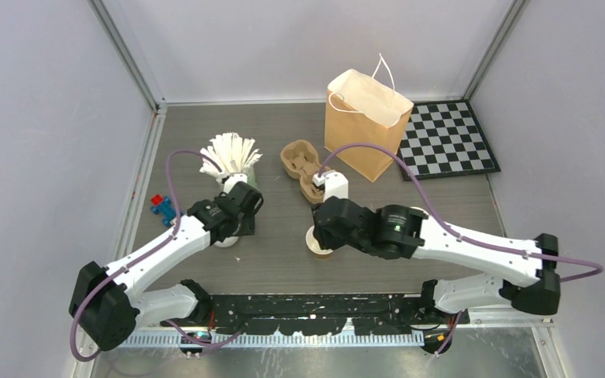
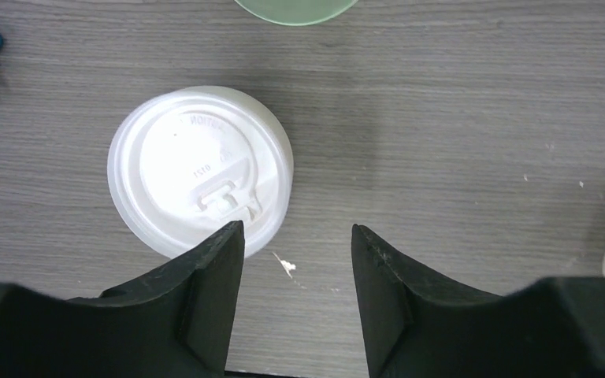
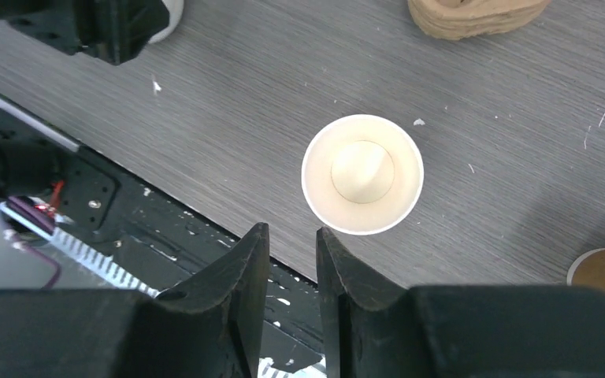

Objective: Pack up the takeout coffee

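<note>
Top view, with 12 o'clock at the far wall. A small blue and red toy (image 1: pixel 161 206) lies at the left edge of the grey wood-grain tabletop (image 1: pixel 276 264). At its 2 o'clock stands a green cup holding a fan of white strips (image 1: pixel 232 156). The left gripper (image 2: pixel 295 232) hangs at 6 o'clock of that cup. Its jaws are moderately wide with only bare tabletop between them. In the left wrist view one jaw tip overlaps the near rim of a round white plastic lid (image 2: pixel 199 169), which lies flat with its sip tab up. Whether the tip touches the lid cannot be told. A moulded cardboard cup carrier (image 1: pixel 301 161) lies near the middle of the tabletop. At its 6 o'clock, close to the near edge and at 3 o'clock of the lid, stands the brown paper cup (image 3: pixel 362 175). It is upright and open-topped, showing its white interior. The right gripper (image 3: pixel 291 232) hovers over it with its jaws narrowly parted and holding nothing. In the right wrist view the cup sits beyond the tips at 1 o'clock, not between them. Another brown cup (image 3: pixel 603 272), cut off by the frame, lies at 4 o'clock of the first. A kraft paper bag (image 1: pixel 362 130) with white handles stands open at 1 o'clock of the carrier. A checkerboard (image 1: pixel 447 140) lies just beside the bag at its 3 o'clock.
</note>
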Motion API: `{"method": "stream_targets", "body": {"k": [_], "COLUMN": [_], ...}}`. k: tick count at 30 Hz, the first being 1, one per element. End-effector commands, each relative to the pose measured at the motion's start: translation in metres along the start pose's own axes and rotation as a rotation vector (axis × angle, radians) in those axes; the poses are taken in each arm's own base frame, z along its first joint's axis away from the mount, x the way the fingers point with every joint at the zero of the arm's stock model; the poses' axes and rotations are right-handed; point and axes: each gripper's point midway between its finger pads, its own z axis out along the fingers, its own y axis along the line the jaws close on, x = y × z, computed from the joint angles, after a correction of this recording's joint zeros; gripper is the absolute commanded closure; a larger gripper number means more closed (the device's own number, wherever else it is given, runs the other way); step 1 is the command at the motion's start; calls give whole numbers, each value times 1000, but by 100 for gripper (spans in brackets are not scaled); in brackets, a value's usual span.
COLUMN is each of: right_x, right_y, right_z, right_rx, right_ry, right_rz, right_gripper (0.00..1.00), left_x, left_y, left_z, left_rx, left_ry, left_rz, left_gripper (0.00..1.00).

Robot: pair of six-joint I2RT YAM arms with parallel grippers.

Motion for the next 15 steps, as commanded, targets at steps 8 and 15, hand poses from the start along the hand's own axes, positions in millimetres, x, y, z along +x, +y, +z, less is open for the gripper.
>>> {"method": "stream_targets", "body": {"k": [8,15], "right_x": [-30,-32], "right_y": [-43,-40], "right_z": [-14,-20], "right_rx": [146,97], "right_ry": [-237,-255], "right_rz": [97,112], "right_gripper": [65,65], "left_x": [-14,-15], "left_y": [-22,4], "left_z": [5,19], "left_rx": [139,-25], "left_ry": [-49,-30], "left_rz": [-12,27], "left_gripper": [49,51]}}
